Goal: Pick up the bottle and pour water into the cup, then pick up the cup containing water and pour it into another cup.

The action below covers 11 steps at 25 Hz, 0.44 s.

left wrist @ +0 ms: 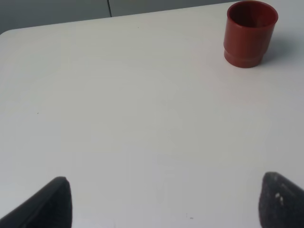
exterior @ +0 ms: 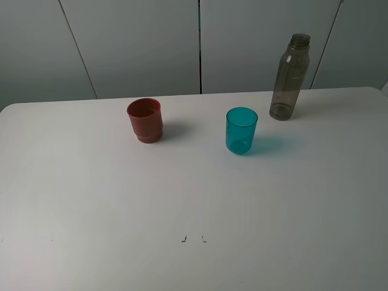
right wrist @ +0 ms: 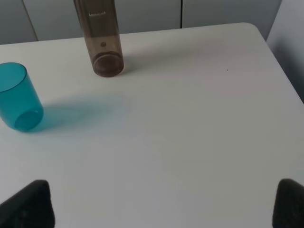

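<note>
Three vessels stood upright and apart on the white counter (exterior: pixel 91 200), both pincers clear of them.

The bottle (exterior: pixel 290 77) stood near the far edge, the teal cup (exterior: pixel 241 130) just in front of it to the left, the red cup (exterior: pixel 145 120) well left of that. The left pincer (left wrist: pixel 164 202) hung with jaws wide apart, the red cup well ahead. The right pincer (right wrist: pixel 164 204) was likewise spread, bottle and teal cup well ahead. Bare counter lay broadly between the pincers and the vessels.

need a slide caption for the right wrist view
Open right tool above the white table, facing the upright smoky bottle and teal cup.
</note>
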Motion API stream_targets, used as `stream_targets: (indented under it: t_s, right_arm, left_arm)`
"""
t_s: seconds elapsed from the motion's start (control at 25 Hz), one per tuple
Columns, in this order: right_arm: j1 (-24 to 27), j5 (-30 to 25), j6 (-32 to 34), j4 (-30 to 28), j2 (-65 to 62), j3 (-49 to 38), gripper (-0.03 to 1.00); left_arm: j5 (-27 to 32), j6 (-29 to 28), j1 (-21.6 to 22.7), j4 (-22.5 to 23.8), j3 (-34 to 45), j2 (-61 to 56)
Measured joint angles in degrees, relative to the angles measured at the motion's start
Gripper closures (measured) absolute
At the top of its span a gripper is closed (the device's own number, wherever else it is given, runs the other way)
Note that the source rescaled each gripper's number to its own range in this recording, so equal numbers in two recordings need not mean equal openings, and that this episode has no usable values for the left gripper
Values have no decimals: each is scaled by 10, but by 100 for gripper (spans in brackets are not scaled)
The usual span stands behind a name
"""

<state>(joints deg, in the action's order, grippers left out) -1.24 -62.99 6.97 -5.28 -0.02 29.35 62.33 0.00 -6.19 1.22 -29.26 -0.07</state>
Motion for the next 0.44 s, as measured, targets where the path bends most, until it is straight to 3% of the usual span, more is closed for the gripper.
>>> stream_targets:
  t_s: [0.44]
  right_arm:
    - [0, 0, 0, 0, 0, 0, -3]
  left_arm:
    - [0, 0, 0, 0, 0, 0]
